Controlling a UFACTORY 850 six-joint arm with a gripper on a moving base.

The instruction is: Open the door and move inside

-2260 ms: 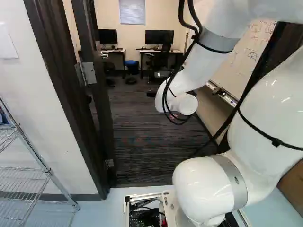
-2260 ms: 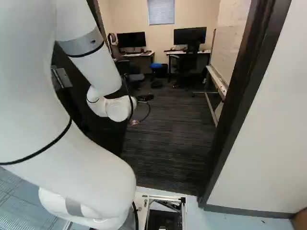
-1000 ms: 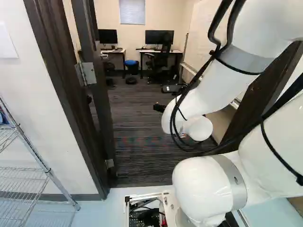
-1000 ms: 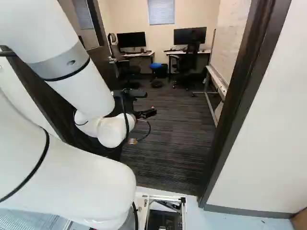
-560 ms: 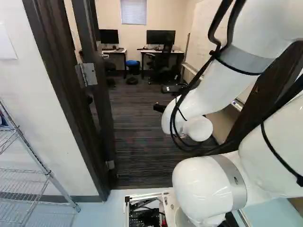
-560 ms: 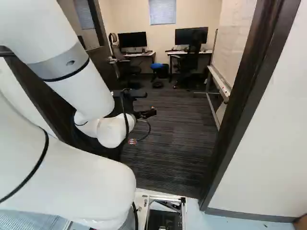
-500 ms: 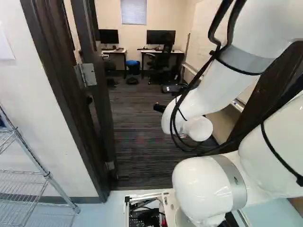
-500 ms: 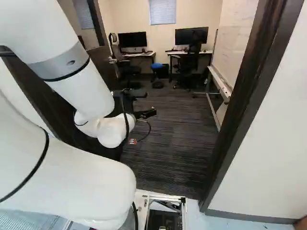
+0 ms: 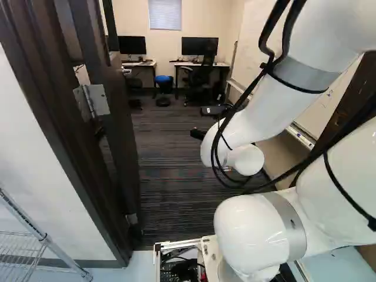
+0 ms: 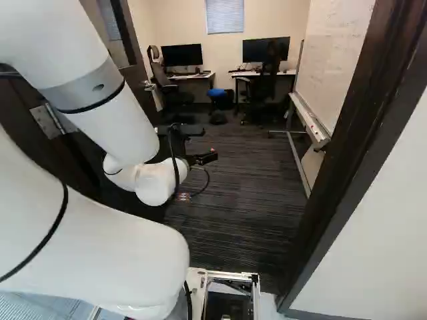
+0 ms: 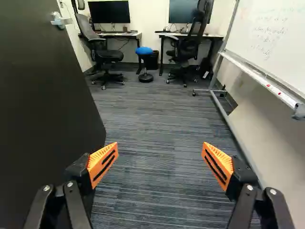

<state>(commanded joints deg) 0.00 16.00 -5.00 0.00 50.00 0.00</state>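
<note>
The dark door stands swung inward at the doorway's left, its hinge showing. Its lever handle is on the dark door face, beside and ahead of the gripper in the wrist view. My gripper is partly hidden by the arm's wrist in the right base view and points into the room. In the wrist view the gripper is open, orange pads wide apart, with only carpet seen between them. It holds neither door nor handle.
The door frame's right post is right of the base; its left post is beside a wire shelf. Inside are a whiteboard, office chairs, desks with monitors and a blue-topped stool.
The base has moved ahead, bringing the door frame nearer. Since the earliest frames the arm's wrist has shifted, bringing black gripper parts into view; lately the arm has held still against its joint.
</note>
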